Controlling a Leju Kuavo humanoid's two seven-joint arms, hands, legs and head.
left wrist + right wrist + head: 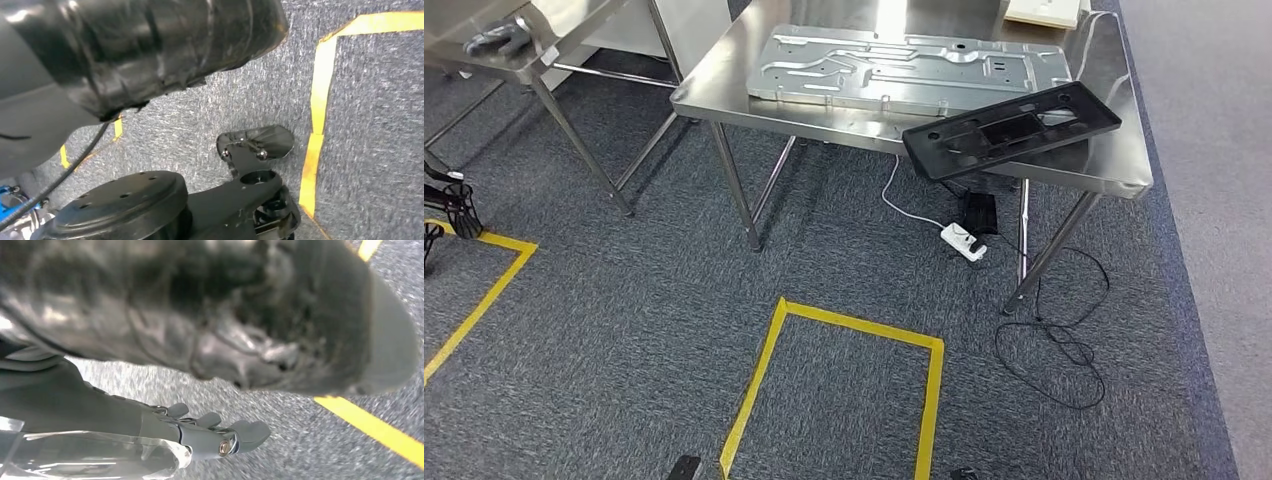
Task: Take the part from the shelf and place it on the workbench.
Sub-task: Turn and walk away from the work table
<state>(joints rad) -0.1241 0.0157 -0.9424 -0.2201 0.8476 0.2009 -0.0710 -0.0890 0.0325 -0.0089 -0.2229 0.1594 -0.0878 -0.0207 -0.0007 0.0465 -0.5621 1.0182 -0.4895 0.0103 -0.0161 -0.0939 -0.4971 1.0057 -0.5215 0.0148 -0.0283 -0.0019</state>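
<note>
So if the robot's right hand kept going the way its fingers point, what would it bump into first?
Most likely the grey carpet. The right hand hangs with nothing in it, fingers pointing across bare floor toward the yellow tape line. Depth is hard to judge.

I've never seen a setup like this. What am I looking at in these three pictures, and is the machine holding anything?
It is a walking robot shaped like a person, with a camera in its head and one at each wrist. The wide picture is the head view, looking down at a steel table. On the table lie a large silver metal panel and a black plastic part that sticks out past the front edge. Below are a white power strip and a yellow tape square on the carpet. The other two pictures come from the wrists of arms hanging toward the floor. The right wrist view shows the right hand, its grey fingers stretched out and holding nothing.
</note>
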